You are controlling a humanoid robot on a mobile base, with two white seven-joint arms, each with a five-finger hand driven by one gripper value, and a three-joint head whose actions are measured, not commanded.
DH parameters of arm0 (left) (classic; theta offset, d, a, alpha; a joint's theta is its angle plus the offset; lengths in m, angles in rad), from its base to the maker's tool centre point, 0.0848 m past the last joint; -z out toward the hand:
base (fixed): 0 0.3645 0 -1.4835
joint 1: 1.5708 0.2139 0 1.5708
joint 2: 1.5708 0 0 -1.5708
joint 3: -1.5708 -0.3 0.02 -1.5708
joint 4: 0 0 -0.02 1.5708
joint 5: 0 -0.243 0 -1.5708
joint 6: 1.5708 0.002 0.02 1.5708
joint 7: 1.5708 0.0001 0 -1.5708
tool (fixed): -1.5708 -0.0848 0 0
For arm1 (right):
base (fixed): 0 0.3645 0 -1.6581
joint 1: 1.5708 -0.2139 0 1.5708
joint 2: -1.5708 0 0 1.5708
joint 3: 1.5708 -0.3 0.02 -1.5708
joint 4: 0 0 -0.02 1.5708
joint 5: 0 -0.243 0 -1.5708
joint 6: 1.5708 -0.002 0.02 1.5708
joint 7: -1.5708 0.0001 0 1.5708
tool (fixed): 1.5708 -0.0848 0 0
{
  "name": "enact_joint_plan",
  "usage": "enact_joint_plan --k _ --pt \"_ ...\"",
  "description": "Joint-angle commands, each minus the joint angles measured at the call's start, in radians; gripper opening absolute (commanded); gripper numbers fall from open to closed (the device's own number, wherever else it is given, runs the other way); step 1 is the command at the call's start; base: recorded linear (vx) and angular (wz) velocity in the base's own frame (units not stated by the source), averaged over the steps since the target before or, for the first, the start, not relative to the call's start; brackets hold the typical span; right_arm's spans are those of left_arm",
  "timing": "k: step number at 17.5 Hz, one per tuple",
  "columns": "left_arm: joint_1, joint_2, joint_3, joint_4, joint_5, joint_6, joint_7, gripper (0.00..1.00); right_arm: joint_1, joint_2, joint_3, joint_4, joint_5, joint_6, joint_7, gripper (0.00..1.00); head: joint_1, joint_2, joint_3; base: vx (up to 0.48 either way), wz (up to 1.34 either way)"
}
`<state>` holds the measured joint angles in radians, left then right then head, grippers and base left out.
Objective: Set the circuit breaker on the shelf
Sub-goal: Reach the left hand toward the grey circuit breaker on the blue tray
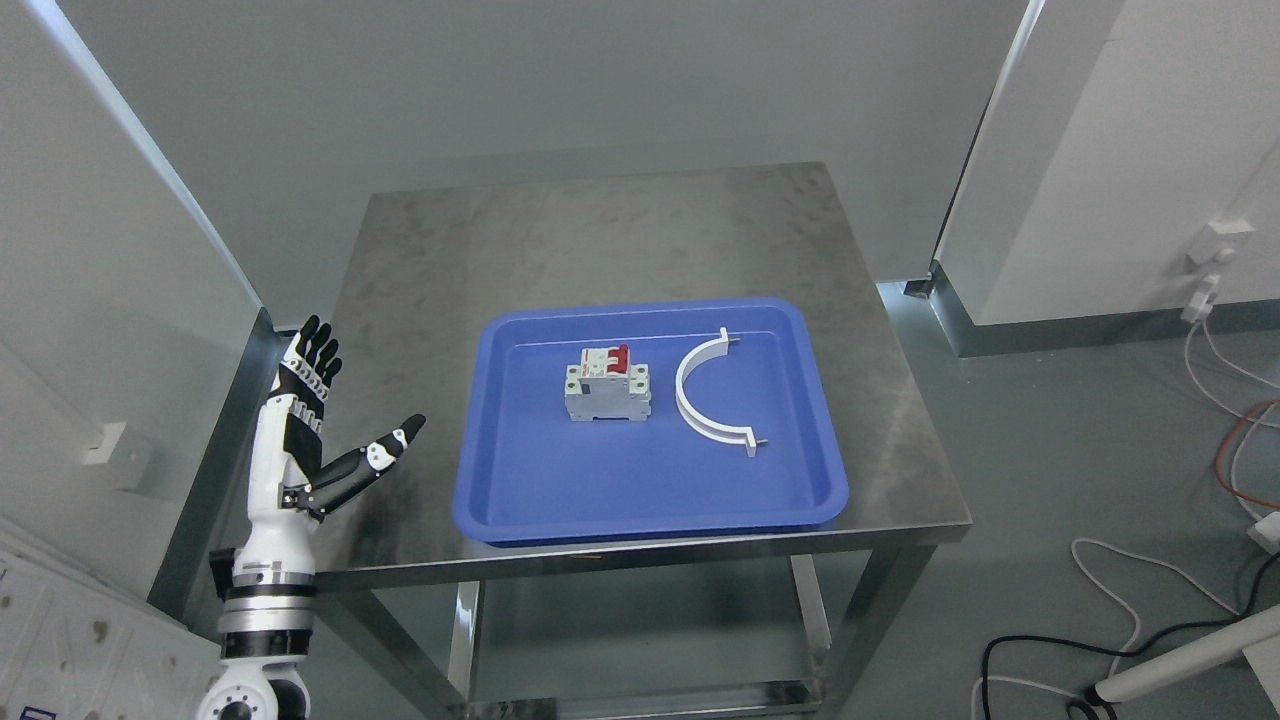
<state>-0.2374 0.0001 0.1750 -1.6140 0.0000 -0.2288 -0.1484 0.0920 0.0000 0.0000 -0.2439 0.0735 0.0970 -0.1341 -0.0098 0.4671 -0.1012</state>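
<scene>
Plainly nothing is done yet: the circuit breaker [607, 383] sits untouched in the blue tray [640, 500] on the steel table [600, 230], left of a white curved clamp [708, 395], while the left hand [310, 430], fingers spread and empty, hovers well left of it.

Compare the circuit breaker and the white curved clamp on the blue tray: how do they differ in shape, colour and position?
The circuit breaker is a solid grey block with red switches on top; the curved clamp is a thin, plain white half ring. The breaker sits left of the tray's middle, the clamp to its right, apart from it. The clamp lies flat with its open side facing right, while the breaker stands taller. Both rest inside the blue tray, untouched by the left hand.
</scene>
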Motion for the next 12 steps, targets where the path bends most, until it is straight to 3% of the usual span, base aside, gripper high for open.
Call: enact_joint_plan --k 1,3,5,8,12 --pt "-0.040 0.017 0.026 -0.087 -0.025 0.052 -0.025 1.00 0.000 -0.017 0.020 0.000 0.000 -0.017 -0.002 1.00 0.0000 0.000 0.000 -0.011 -0.04" --pt "-0.060 0.017 0.023 -0.087 -0.025 0.057 -0.034 1.00 0.000 -0.017 0.020 0.000 0.000 -0.017 -0.001 1.00 0.0000 0.000 0.000 0.000 0.00" --pt "-0.083 0.038 -0.009 -0.087 -0.025 0.113 -0.124 0.99 0.000 -0.017 0.020 0.000 0.000 -0.019 -0.002 1.00 0.0000 0.000 0.000 0.010 -0.01" --pt "-0.193 0.159 -0.074 -0.087 -0.028 0.306 -0.342 0.99 0.000 -0.017 0.020 0.000 0.000 -0.017 -0.002 1.00 0.0000 0.000 0.000 0.014 -0.07" --pt "-0.330 0.354 -0.231 -0.086 -0.058 0.427 -0.393 0.97 0.000 -0.017 0.020 0.000 0.000 -0.017 -0.002 1.00 0.0000 0.000 0.000 0.027 -0.06"
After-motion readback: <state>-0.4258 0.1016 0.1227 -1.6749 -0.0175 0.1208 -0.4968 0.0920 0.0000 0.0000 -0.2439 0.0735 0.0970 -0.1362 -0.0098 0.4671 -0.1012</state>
